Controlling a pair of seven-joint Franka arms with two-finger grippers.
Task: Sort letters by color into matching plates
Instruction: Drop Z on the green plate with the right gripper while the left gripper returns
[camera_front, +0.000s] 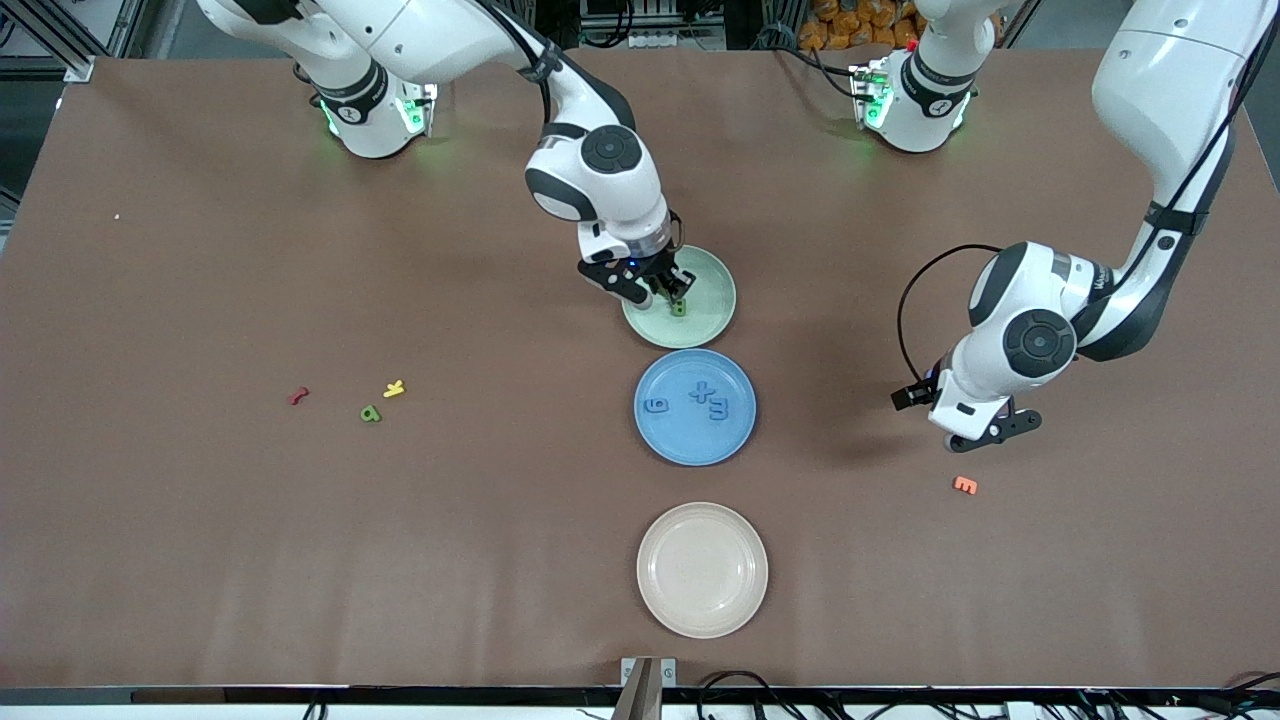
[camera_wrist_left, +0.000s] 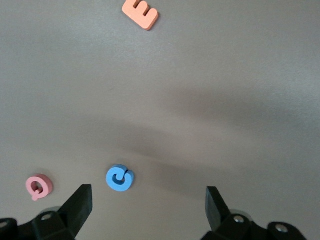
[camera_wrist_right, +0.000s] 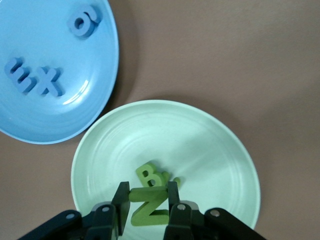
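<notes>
My right gripper (camera_wrist_right: 148, 192) is shut on a green letter Z (camera_wrist_right: 150, 207), low over the pale green plate (camera_wrist_right: 210, 145). A green B (camera_wrist_right: 148, 176) lies in that plate beside another green piece, partly hidden. The blue plate (camera_front: 680, 445), nearer the front camera, holds three blue letters (camera_wrist_right: 50, 82). One more green letter (camera_front: 371, 413) lies on the table toward the right arm's end. My left gripper (camera_wrist_left: 149, 197) hangs open over the table at the left arm's end, above a blue letter (camera_wrist_left: 120, 178) that lies between its fingers' lines, untouched.
A pink Q (camera_wrist_left: 38, 186) and an orange E (camera_wrist_left: 141, 12) lie near the blue letter. A yellow letter (camera_front: 394, 389) and a red one (camera_front: 298, 396) lie by the loose green letter. A cream plate (camera_front: 702, 570) sits nearest the front camera.
</notes>
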